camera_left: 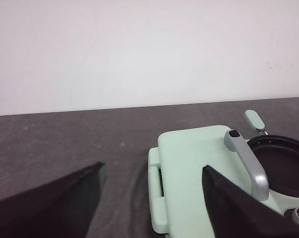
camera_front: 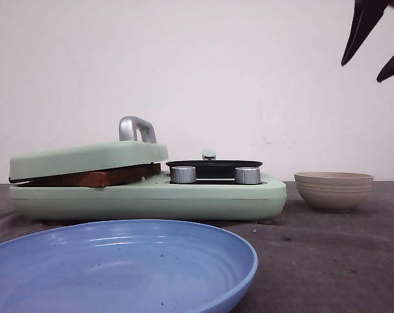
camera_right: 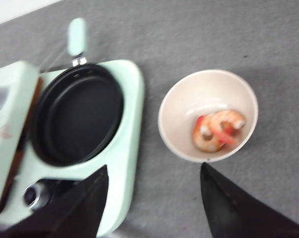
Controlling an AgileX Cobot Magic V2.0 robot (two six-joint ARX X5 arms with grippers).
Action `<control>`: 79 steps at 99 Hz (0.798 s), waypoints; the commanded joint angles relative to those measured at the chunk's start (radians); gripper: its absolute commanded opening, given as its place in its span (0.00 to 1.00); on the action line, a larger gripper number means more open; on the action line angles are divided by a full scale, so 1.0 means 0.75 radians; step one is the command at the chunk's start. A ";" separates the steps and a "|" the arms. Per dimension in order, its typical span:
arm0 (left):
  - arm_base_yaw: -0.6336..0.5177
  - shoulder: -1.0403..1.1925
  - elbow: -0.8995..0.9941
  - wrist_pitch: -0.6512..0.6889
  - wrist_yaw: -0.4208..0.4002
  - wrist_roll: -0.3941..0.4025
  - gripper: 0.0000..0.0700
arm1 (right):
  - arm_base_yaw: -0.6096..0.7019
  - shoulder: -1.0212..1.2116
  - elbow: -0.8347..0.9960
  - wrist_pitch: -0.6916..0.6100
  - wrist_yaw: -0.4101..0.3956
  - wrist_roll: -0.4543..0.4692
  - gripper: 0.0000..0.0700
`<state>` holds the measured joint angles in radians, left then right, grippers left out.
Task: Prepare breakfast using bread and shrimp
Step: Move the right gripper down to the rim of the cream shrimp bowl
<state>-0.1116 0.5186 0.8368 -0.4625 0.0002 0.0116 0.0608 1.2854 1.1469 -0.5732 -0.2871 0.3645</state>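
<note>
The grey tabletop (camera_front: 353,261) carries a mint-green breakfast maker (camera_front: 151,195) whose hinged press lid (camera_front: 86,158) lies down on the bread (camera_front: 92,177), a browned crust edge showing in the gap between lid and base; beside it on the same appliance sits a small black pan (camera_right: 77,116), with nothing visible in it. In front lies a bare blue plate (camera_front: 119,267), and to the right of the appliance, apart from it, stands a beige bowl (camera_right: 209,116) holding the shrimp (camera_right: 218,130), a few curled orange-pink pieces touching one another. The right end effector (camera_right: 152,203) hangs high above the bowl with its fingers spread apart; the left end effector (camera_left: 152,198) is likewise spread, away from the lid's metal handle (camera_left: 248,163). The shrimp will likely be light, soft and somewhat slippery, so a gentle pinch across the thick middle of one curl seems best, taking care not to scrape the bowl wall or squash the piece
</note>
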 commanded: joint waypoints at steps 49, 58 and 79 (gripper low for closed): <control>0.001 0.005 0.017 0.051 0.037 -0.012 0.52 | -0.087 0.539 0.107 0.100 0.004 -0.016 0.51; 0.001 0.005 0.017 0.051 0.037 -0.012 0.52 | -0.087 0.596 0.107 0.146 -0.003 -0.001 0.51; 0.001 0.005 0.017 0.048 0.037 -0.012 0.52 | -0.087 0.707 0.108 0.197 -0.003 0.027 0.51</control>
<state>-0.1116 0.5179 0.8364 -0.4374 0.0250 0.0082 -0.0040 1.7798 1.2087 -0.4328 -0.2882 0.3717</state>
